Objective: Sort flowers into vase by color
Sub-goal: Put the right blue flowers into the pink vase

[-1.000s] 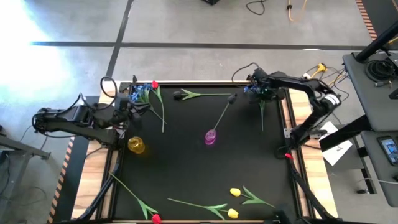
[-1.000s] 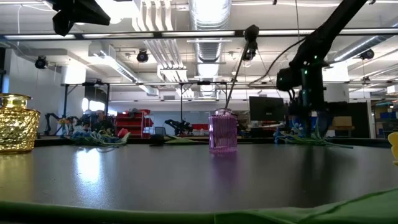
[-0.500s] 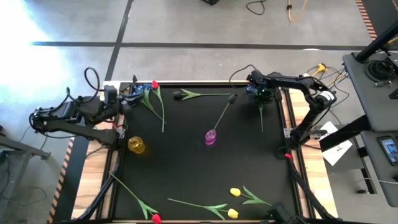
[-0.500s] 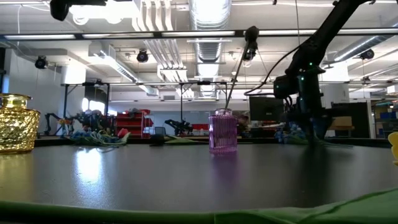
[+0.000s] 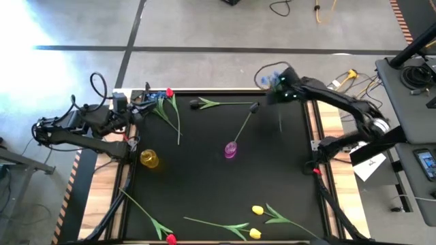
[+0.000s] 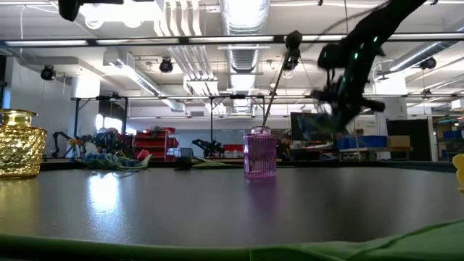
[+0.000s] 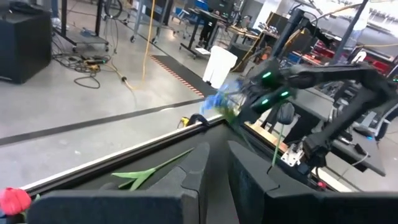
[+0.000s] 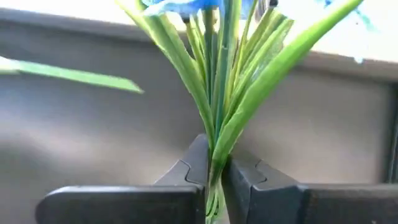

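My right jaws [image 8: 213,180]: they are squeezing the green stems of the blue flower bunch [image 5: 272,77], up in the air past the desk's [image 5: 204,170] far right corner.
The hold: I am pinching low on the stems, where they all come together. I think that is the best spot.
How it feels, I guess: light and bendy. The blossoms are soft, so I am keeping off them. The smooth stems could slip.
Purple vase [image 5: 231,150]: it is standing near the middle of the desk with one dark-headed flower [image 5: 253,107] in it already.
Gold vase [image 5: 149,158]: it is left of the purple vase, with no flower in it.
My left jaws [image 7: 214,180]: they are nearly closed on nothing, waiting left of the gold vase.
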Robot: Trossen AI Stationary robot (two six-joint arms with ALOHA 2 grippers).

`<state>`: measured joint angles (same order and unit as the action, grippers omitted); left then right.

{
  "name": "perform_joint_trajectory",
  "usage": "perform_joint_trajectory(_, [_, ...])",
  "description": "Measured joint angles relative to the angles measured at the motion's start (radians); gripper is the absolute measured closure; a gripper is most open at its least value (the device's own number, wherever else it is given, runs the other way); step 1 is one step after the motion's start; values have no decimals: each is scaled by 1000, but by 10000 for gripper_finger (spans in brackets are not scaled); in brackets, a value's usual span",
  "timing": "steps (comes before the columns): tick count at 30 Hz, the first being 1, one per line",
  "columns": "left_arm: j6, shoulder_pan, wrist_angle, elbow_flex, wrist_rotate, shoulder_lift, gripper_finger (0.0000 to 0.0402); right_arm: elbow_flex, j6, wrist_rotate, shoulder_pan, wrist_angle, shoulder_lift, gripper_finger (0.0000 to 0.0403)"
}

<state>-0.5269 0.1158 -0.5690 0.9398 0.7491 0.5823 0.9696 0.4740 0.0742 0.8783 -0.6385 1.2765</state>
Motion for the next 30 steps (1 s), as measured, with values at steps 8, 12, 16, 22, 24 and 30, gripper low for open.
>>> perform_joint_trajectory(8, [26, 0, 0, 0, 1, 3, 363, 2, -14, 7, -75, 231, -333, 384])
perform_joint_trajectory(12, [59, 0, 0, 0, -34, 16, 363, 2, -77, 5, -187, 363, -450, 385])
perform_joint_trajectory(16, [74, 0, 12, -1, -108, 32, 363, 3, -140, 3, -341, 421, -535, 385])
perform_joint_trajectory(22, [74, 0, 19, -1, -221, 53, 363, 5, -213, -30, -637, 471, -580, 385])
perform_joint_trajectory(24, [81, 0, 36, -2, -291, 65, 363, 5, -234, -25, -745, 521, -555, 385])
perform_joint_trajectory(30, [89, 7, 130, -2, -493, 120, 363, 4, -386, 127, -1019, 719, -401, 385])
